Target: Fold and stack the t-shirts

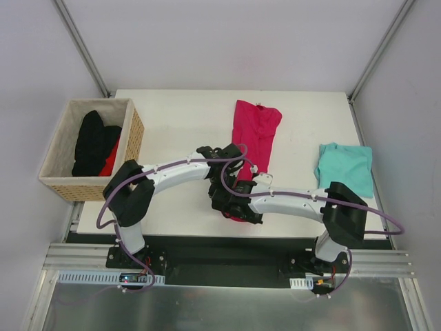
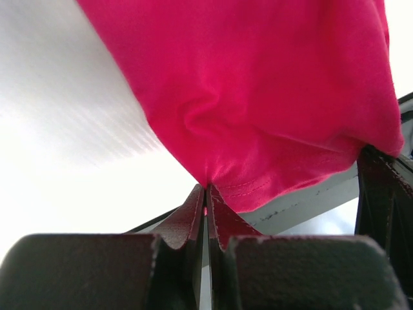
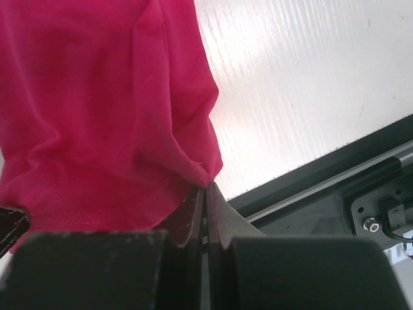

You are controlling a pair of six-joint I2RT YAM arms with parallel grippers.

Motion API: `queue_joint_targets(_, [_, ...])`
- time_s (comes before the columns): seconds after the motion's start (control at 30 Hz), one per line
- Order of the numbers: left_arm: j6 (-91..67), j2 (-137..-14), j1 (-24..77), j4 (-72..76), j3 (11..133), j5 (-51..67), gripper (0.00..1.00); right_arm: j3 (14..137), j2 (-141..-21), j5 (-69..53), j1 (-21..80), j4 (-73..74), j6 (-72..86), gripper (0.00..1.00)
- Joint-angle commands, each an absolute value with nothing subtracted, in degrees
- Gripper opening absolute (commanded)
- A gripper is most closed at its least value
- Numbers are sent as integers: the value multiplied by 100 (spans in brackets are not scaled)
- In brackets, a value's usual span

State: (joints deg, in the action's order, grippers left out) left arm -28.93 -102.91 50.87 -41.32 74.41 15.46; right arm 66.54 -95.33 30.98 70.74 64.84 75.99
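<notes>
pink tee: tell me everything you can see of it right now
The bright magenta-pink soft cloth t-shirt lies as a long narrow strip, apparently folded lengthwise, on the white table. It runs from far centre toward the near edge. The fabric looks like a thin knit, wrinkled, with a stitched hem. The left gripper and the right gripper are each shut on a corner of the near hem, which appears raised, and the cloth bunches at both pinches.

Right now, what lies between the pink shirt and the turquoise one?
Bare white table, in the top view, between pink shirt and turquoise shirt; the right arm crosses the near part.
</notes>
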Motion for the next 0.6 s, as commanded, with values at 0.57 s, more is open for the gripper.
queue_joint_targets(0.57, [-2180, -10441, 4008, -4930, 8814, 1230, 0, 7716, -9606, 3928, 5898, 6891, 6399, 1])
